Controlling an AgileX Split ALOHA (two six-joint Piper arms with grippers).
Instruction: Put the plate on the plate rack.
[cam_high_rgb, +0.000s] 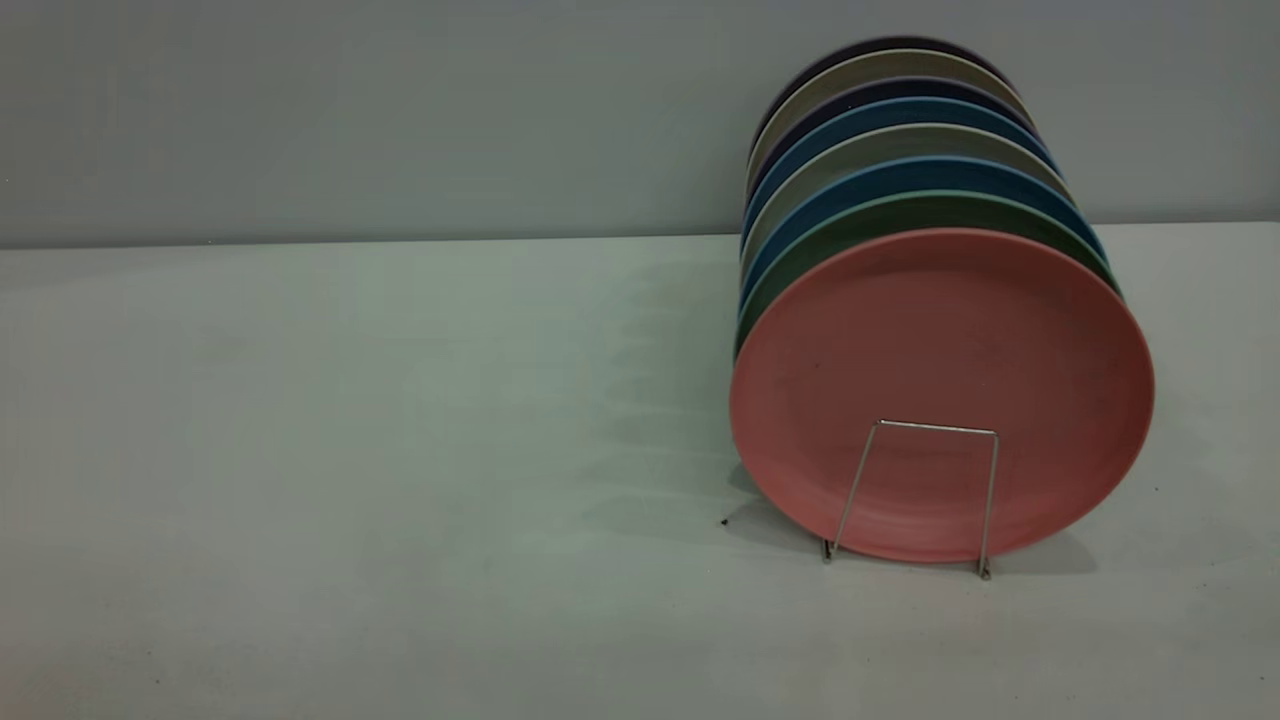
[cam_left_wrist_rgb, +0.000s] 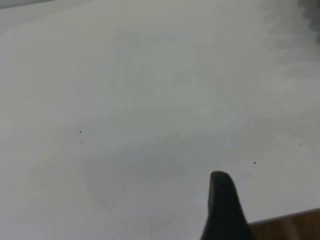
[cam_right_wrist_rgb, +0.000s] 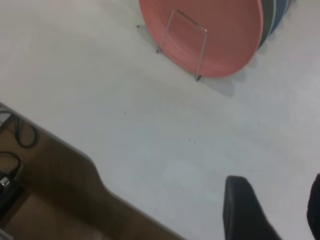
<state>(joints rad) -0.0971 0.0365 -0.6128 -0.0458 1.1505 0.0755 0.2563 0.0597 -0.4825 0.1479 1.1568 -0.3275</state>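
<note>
Nearest the exterior camera stands the front loop of the plate rack (cam_high_rgb: 925, 495), a thin silver wire rectangle on the white table (cam_high_rgb: 350, 480), much shorter than what leans behind it. Right behind that loop the plate (cam_high_rgb: 940, 390) stands on edge in the rack's front slot: round, salmon-pink, matte, with a low raised rim, its face turned toward the camera and tilted slightly back. Packed behind it in a row are a green plate (cam_high_rgb: 800, 262), then blue plates (cam_high_rgb: 830, 200) alternating with grey ones and a dark one at the far end, all the same size, only their upper rims showing. A plain grey wall (cam_high_rgb: 350, 110) closes the scene.

No arm appears in the exterior view. The right gripper (cam_right_wrist_rgb: 272, 210) hovers over bare table near its wooden edge, well apart from the rack, two dark fingers spread with empty space between them. Of the left gripper (cam_left_wrist_rgb: 225, 207) only one dark finger shows above bare table, so whether it is released or clenched cannot be told.
</note>
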